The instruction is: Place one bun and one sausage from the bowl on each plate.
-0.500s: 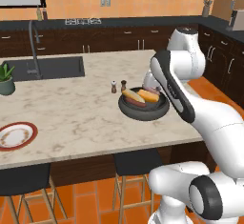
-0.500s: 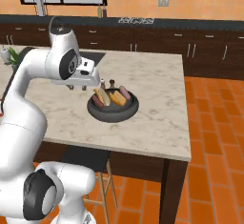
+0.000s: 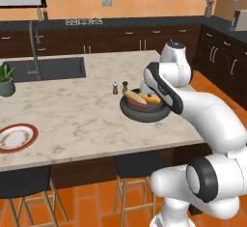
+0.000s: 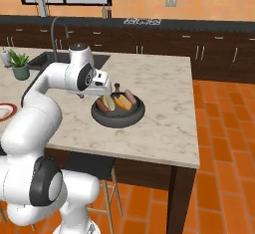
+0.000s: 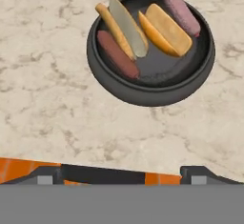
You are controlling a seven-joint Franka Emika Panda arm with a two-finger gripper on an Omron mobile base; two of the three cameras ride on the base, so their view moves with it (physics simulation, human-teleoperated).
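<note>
Nothing in the bowl (image 5: 151, 82) is shifting since the earlier frame. Wide open and empty, the gripper (image 4: 105, 89) is hovering high above the counter's near edge, still short of the bowl; both buns (image 5: 164, 30) and both sausages (image 5: 117, 55) are lying inside, long axes pointing away from the gripper.

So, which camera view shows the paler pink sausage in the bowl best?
The hand view: the pink sausage lies fully visible along the bowl rim, beside a bun. The right base view shows it small but clear; in the left base view the arm largely blocks that side.
</note>
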